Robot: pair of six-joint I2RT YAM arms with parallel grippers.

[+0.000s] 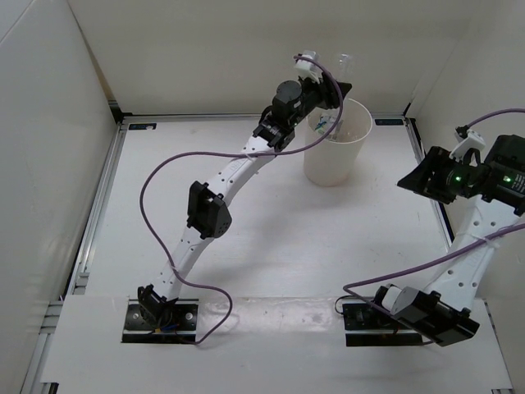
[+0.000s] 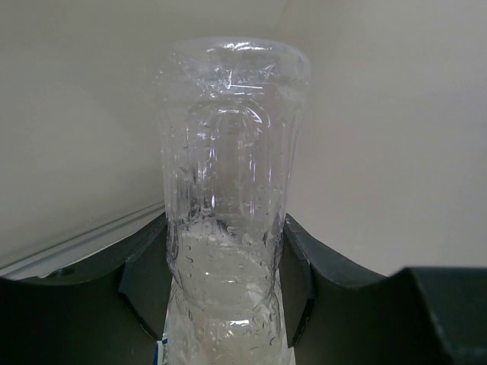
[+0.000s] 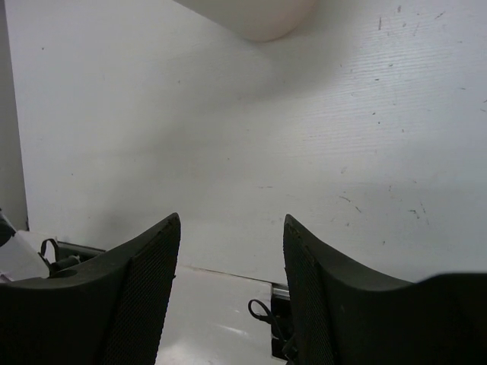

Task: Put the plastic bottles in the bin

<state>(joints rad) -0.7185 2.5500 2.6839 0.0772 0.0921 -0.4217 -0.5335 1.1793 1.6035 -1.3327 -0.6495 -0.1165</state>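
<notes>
My left gripper [image 1: 336, 84] is shut on a clear plastic bottle [image 1: 344, 62] and holds it over the far rim of the cream-white bin [image 1: 349, 156]. In the left wrist view the bottle [image 2: 228, 190] stands between the fingers [image 2: 148, 274], wet inside, with a sliver of blue label at its lower left. A bottle with a white-green label [image 1: 324, 125] lies inside the bin. My right gripper [image 1: 413, 180] is open and empty, raised at the right of the table, and its wrist view [image 3: 232, 228] shows the bin's base [image 3: 259, 19]. No orange bottle shows.
White walls close the table at the back and both sides. A metal rail [image 1: 107, 197] runs along the left edge. Purple cables [image 1: 156, 176] loop off both arms.
</notes>
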